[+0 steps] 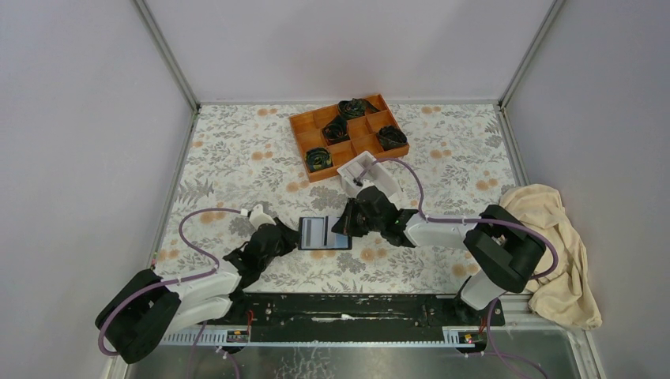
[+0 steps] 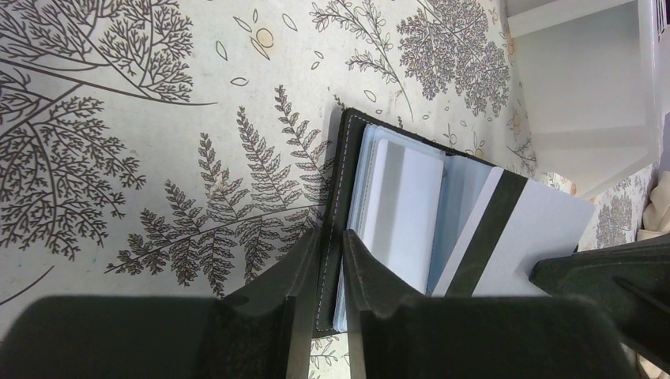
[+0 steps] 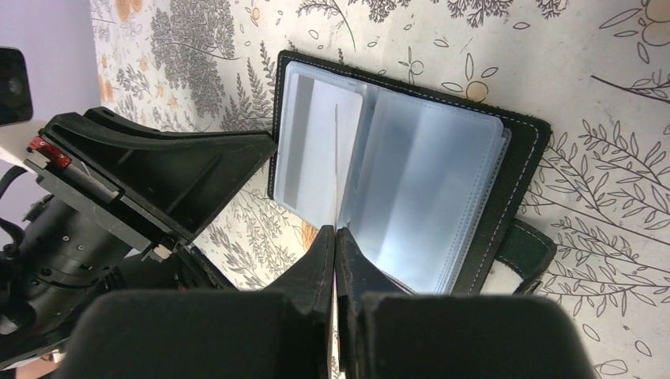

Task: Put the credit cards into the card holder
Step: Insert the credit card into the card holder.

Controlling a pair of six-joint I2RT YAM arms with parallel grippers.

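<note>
The black card holder (image 1: pixel 325 234) lies open on the flowered tabletop, its bluish clear pockets facing up (image 3: pixel 430 174). My left gripper (image 2: pixel 333 237) is shut on its left cover edge (image 2: pixel 344 166), one finger outside the cover and one on the pockets. My right gripper (image 3: pixel 335 233) is shut on one of the credit cards, which shows edge-on as a thin line (image 3: pixel 336 150). In the left wrist view this card (image 2: pixel 541 229) is white with a black stripe, slanting down onto the holder's middle. Another pale card (image 2: pixel 403 205) sits inside a left pocket.
An orange compartment tray (image 1: pixel 378 103) with dark rolled items stands at the back. A white open box (image 1: pixel 385 175) sits just behind my right gripper. A cream cloth (image 1: pixel 557 253) lies heaped at the right edge. Grey walls enclose the table.
</note>
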